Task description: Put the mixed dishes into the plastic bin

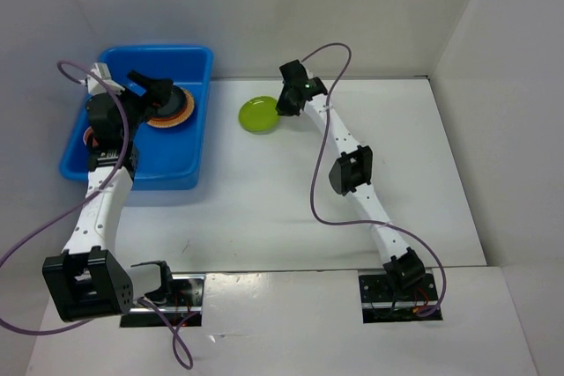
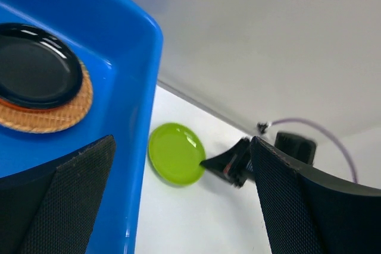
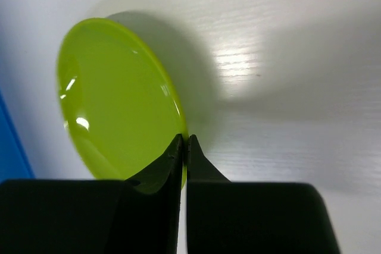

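**Lime green plate: pinched at the rim, due for the bin**

- **Location:** the lime green plate (image 1: 257, 114) lies on the white table (image 1: 264, 217), upper centre of the top view, just right of the blue plastic bin (image 1: 204, 85).
- **Right gripper (image 3: 184, 141):** fingers pressed together on the plate's near rim. The plate appears tilted.
- **Left gripper (image 1: 157, 92):** jaws wide apart, holding nothing, above the bin at upper left, over a black plate (image 2: 36, 66) resting on a woven plate (image 2: 53, 117).
- **Handling:** the hold on the thin, glossy rim looks slight. Lift slowly, clear the bin wall, and release low. The left arm may obstruct.
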You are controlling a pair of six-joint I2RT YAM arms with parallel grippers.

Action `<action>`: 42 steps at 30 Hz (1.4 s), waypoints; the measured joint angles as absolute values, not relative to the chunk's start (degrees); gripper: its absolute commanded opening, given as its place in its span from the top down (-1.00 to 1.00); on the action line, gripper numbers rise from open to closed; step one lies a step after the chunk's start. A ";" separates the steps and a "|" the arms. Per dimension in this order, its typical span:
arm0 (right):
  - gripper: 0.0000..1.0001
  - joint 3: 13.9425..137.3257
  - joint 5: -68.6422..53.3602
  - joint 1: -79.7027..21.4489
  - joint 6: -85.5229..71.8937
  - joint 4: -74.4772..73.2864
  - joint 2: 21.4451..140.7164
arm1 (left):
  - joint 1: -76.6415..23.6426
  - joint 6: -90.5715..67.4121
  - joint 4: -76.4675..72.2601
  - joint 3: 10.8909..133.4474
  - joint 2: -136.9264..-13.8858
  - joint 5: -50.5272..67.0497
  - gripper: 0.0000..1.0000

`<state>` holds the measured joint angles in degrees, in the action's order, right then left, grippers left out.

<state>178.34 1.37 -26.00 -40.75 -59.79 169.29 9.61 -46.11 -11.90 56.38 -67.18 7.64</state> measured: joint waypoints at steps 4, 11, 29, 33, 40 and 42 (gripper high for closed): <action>1.00 178.32 9.13 -26.59 -37.19 -62.19 164.05 | 9.63 -43.57 -10.81 60.23 -71.02 16.03 -1.00; 1.00 178.23 17.96 -28.77 -32.05 -66.46 148.90 | 9.63 -40.64 -9.08 61.98 -73.10 30.52 -1.00; 1.00 178.95 38.52 -51.75 -25.82 -71.53 125.36 | 9.63 -49.56 -23.29 66.48 -74.46 53.54 -1.00; 1.00 178.95 40.84 -53.56 -25.65 -72.14 125.05 | 9.63 -49.98 -24.08 67.02 -71.70 54.37 -1.00; 1.00 178.93 42.54 -57.30 -24.32 -72.12 125.05 | 9.63 -49.82 -23.51 66.83 -70.39 55.09 -1.00; 1.00 178.93 42.68 -58.06 -24.03 -72.05 125.05 | 9.63 -49.67 -22.48 66.59 -70.39 54.74 -1.00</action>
